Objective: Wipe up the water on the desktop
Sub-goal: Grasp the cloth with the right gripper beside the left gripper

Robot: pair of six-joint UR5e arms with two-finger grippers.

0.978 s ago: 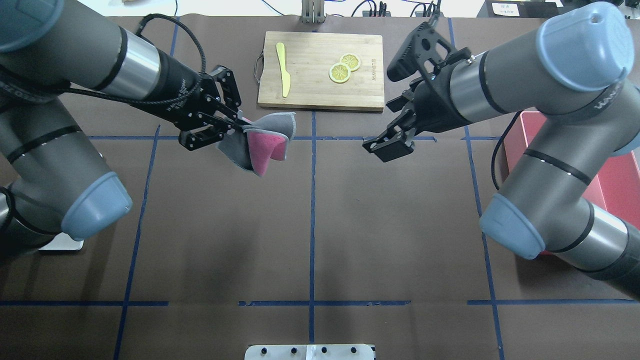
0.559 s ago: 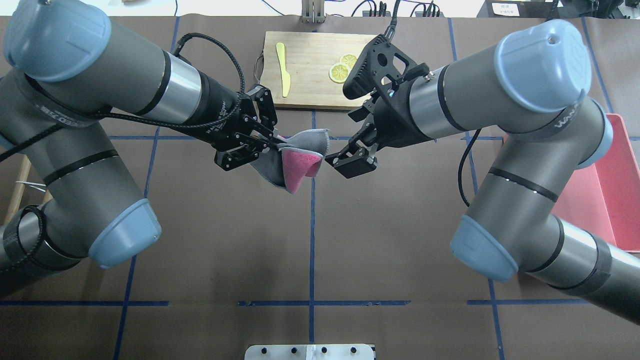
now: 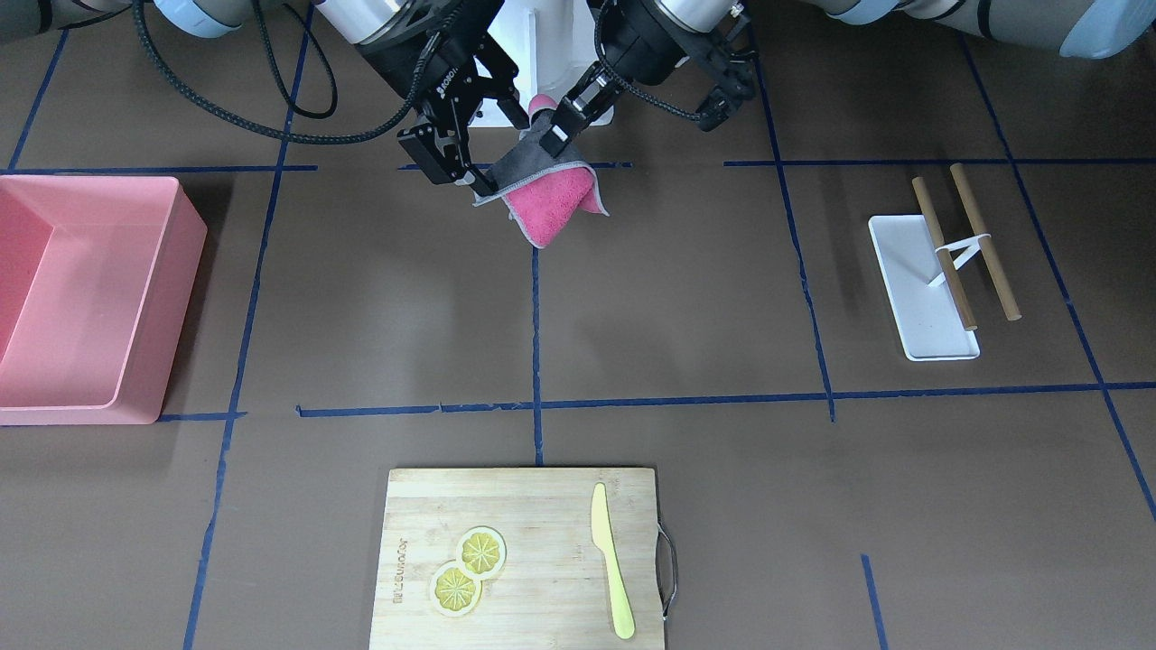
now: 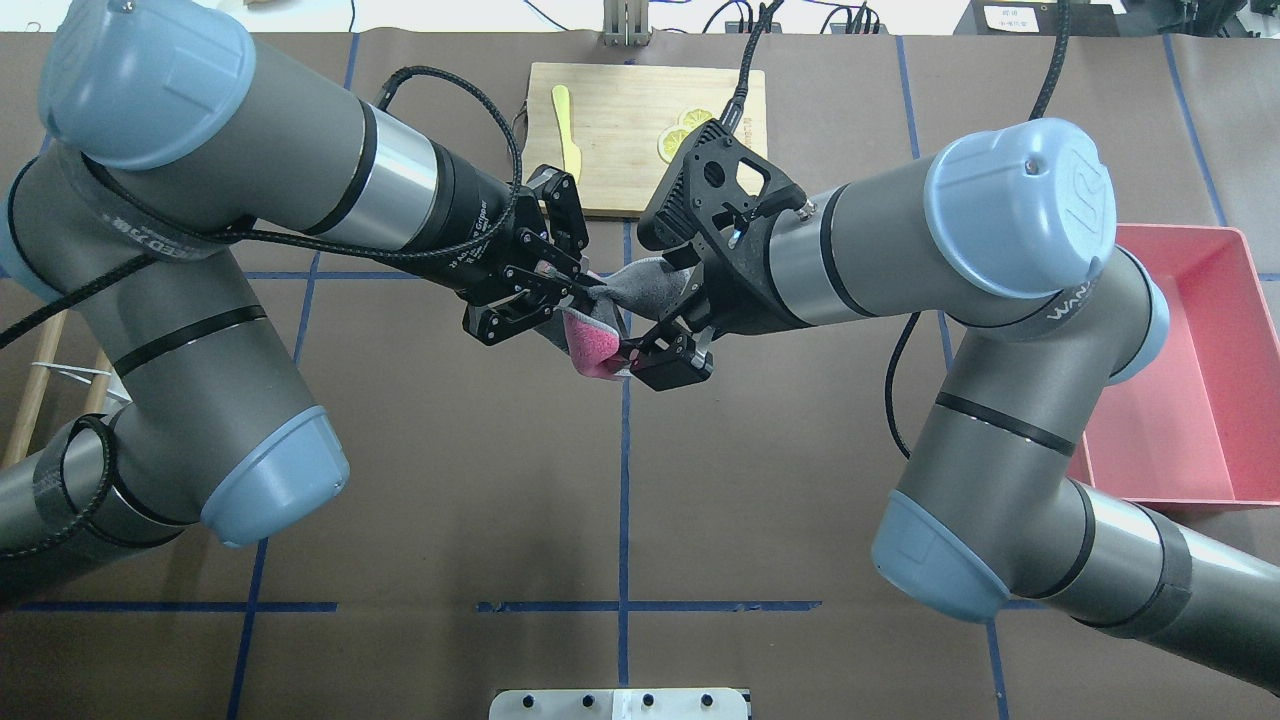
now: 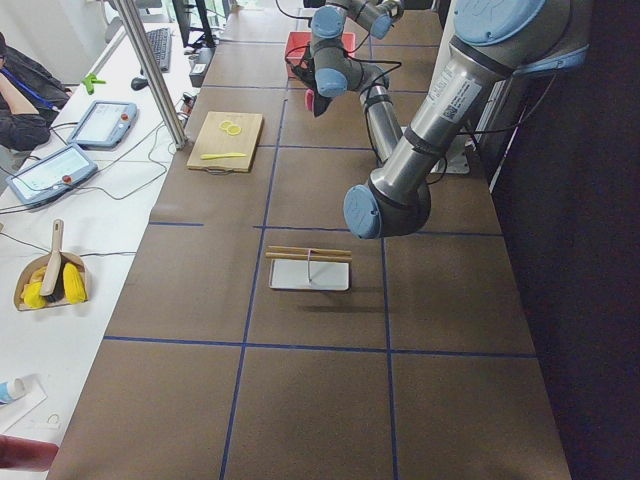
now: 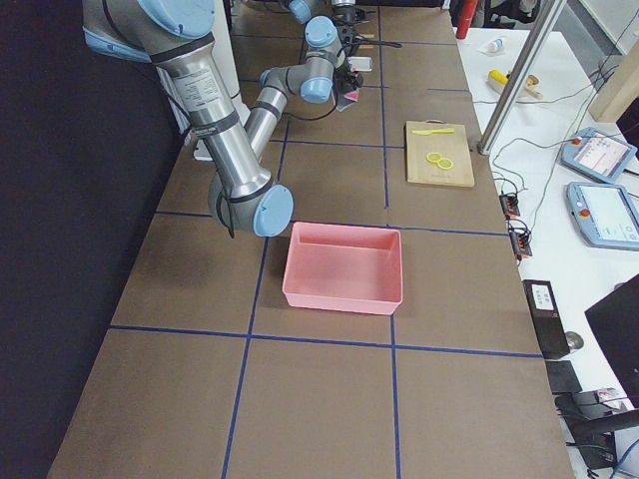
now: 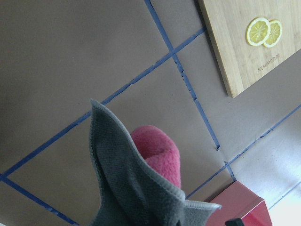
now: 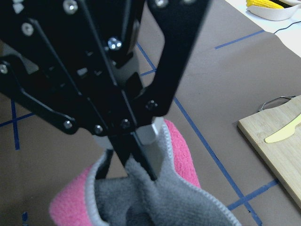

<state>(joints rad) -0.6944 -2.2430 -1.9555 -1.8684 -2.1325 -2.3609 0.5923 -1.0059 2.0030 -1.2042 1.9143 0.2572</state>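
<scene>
A grey and pink cloth (image 4: 597, 347) hangs above the brown desktop (image 4: 450, 480) near the middle blue tape line. My left gripper (image 4: 585, 291) is shut on the cloth's grey top edge; the right wrist view shows its fingertips (image 8: 143, 157) pinching the grey fabric (image 8: 155, 207). My right gripper (image 4: 660, 320) is open, its jaws on either side of the cloth's other edge, also in the front view (image 3: 501, 152). The cloth hangs folded, grey and pink sides showing (image 3: 551, 199), and fills the left wrist view's lower middle (image 7: 155, 155). I see no water on the desktop (image 3: 677, 298).
A bamboo cutting board (image 3: 533, 506) holds a yellow knife (image 3: 612, 564) and two lemon slices (image 3: 468, 569) at the far side. A pink bin (image 4: 1200, 490) stands on my right. A white tray (image 3: 921, 307) with two wooden sticks lies on my left.
Both arms have moved toward the middle and closer to the robot. The left gripper carried the cloth along; the right gripper came up to the cloth and now straddles its edge.
</scene>
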